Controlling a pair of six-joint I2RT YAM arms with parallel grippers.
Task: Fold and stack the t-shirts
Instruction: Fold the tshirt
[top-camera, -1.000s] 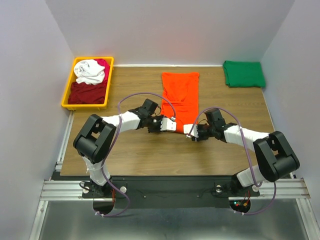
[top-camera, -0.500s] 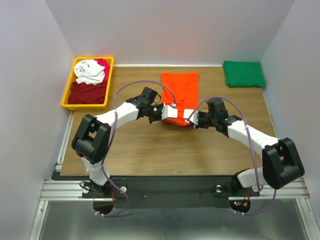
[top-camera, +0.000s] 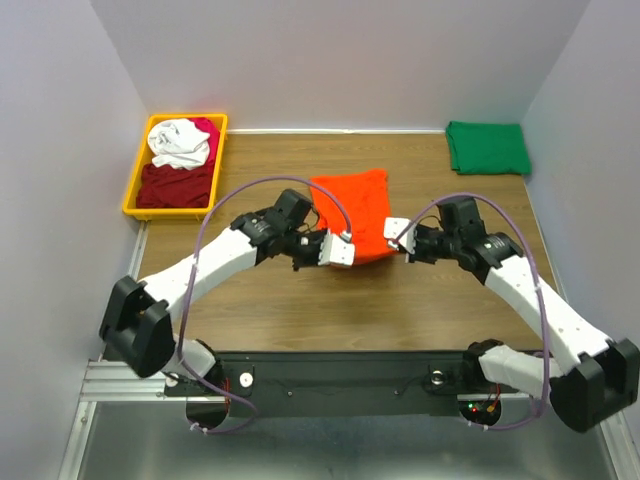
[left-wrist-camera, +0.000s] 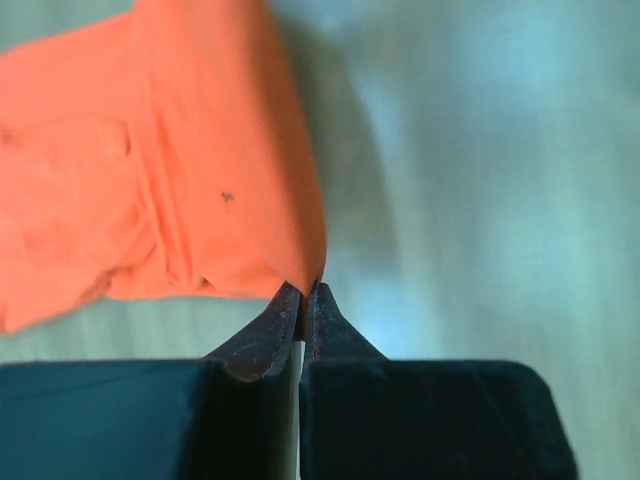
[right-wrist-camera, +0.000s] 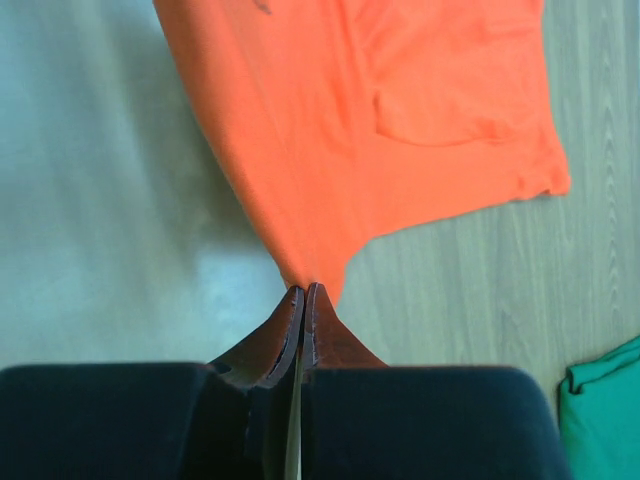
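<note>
A bright orange cloth t-shirt (top-camera: 352, 200) sits mid-way across a brown wooden table (top-camera: 280, 310), seen from above. Its near edge is held up between two white-and-black robot arms. The left gripper (left-wrist-camera: 305, 292) has its dark jaws pressed together on one near corner of the orange cloth. The right gripper (right-wrist-camera: 303, 292) pinches the other near corner in the same way.

In both wrist views a wide spread of cloth narrows to a point between the tips, and the table beyond is blurred. From above, the white gripper housings cover the pinched corners. The shirt bunches on itself there, so its sleeves and neckline cannot be made out.

A folded dark green cloth t-shirt (top-camera: 488, 147) lies at the far right corner of the table. At the far left, a yellow plastic bin (top-camera: 136, 168) holds a crumpled white t-shirt (top-camera: 180, 142) on a dark red t-shirt (top-camera: 178, 186). A strip of magenta cloth (top-camera: 206, 128) is mostly hidden behind the white one.
</note>
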